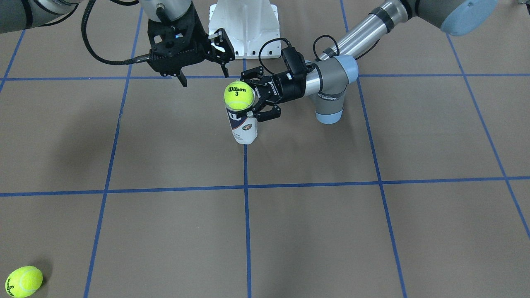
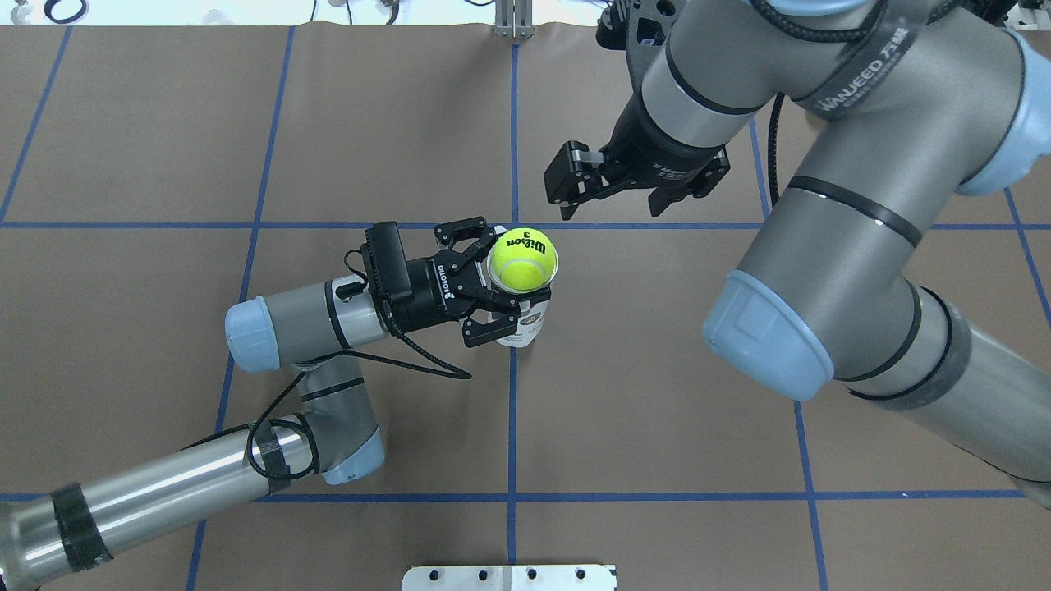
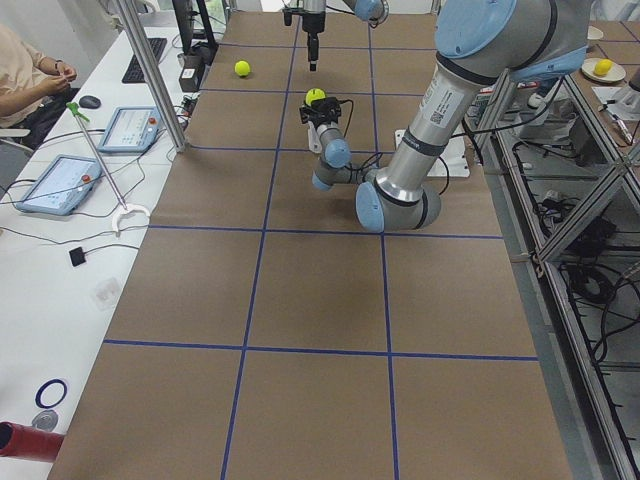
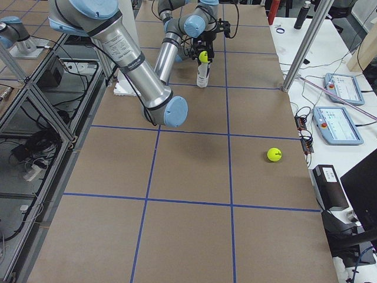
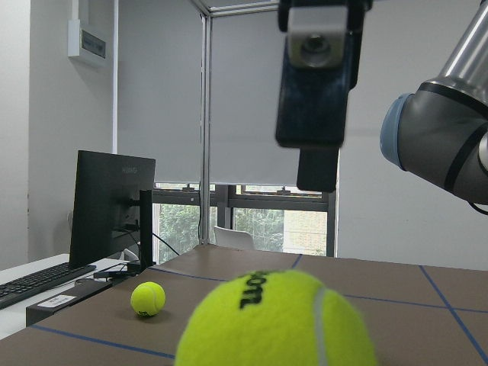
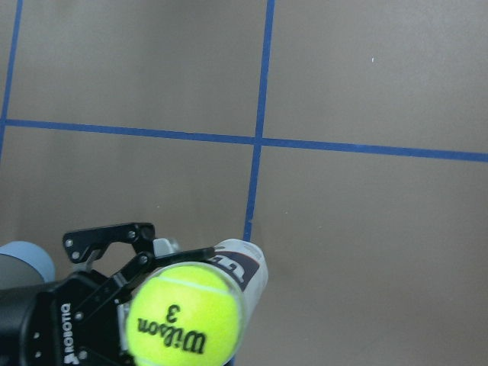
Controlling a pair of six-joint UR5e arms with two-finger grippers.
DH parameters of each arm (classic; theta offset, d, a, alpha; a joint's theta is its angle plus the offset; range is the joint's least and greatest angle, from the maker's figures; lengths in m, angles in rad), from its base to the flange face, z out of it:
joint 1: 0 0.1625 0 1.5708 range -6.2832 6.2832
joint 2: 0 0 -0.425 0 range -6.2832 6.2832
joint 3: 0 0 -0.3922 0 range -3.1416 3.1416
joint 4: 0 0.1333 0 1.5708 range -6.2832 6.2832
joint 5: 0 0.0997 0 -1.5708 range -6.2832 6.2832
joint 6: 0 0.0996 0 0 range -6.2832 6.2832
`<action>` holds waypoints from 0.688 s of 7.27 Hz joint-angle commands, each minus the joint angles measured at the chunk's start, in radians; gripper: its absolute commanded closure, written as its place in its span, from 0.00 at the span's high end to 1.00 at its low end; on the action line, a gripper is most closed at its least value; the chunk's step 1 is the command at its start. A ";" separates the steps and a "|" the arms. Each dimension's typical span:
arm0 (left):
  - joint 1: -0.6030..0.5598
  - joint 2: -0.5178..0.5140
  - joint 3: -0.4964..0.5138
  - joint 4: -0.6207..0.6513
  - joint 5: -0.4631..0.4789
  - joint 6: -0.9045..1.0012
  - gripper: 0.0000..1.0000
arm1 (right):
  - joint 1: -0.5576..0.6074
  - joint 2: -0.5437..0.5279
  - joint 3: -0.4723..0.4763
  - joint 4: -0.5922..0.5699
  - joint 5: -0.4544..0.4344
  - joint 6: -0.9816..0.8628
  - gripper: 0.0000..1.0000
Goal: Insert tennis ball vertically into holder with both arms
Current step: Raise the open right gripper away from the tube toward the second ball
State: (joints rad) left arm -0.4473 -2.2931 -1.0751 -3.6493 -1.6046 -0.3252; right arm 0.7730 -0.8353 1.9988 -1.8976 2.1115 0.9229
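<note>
The holder (image 1: 244,129) stands upright at mid-table, a clear can with a navy-and-white label. A yellow tennis ball (image 1: 239,95) sits in its open mouth, mostly above the rim. My left gripper (image 1: 257,100) comes in level from the side and is shut on the holder just under the ball. In the overhead view the ball (image 2: 523,261) caps the holder (image 2: 528,322), with the left gripper (image 2: 495,285) around it. My right gripper (image 2: 612,195) is open and empty, above and beyond the ball; it also shows in the front view (image 1: 204,75). The right wrist view looks down on the ball (image 6: 183,320).
A second tennis ball (image 1: 23,281) lies far off near a table edge, also seen in the right side view (image 4: 273,154). The white pedestal base (image 1: 244,29) stands at the robot's edge. Brown table with blue tape grid lines.
</note>
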 commanded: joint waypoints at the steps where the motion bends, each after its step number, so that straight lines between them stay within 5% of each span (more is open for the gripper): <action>1: 0.010 0.000 0.006 -0.009 0.000 0.000 0.80 | 0.069 -0.070 0.026 0.000 0.046 -0.134 0.98; 5: 0.002 0.006 0.000 -0.009 0.000 -0.002 0.91 | 0.085 -0.082 0.023 0.000 0.059 -0.145 0.98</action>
State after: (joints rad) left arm -0.4419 -2.2902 -1.0725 -3.6585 -1.6044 -0.3267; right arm 0.8563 -0.9129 2.0231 -1.8975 2.1697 0.7792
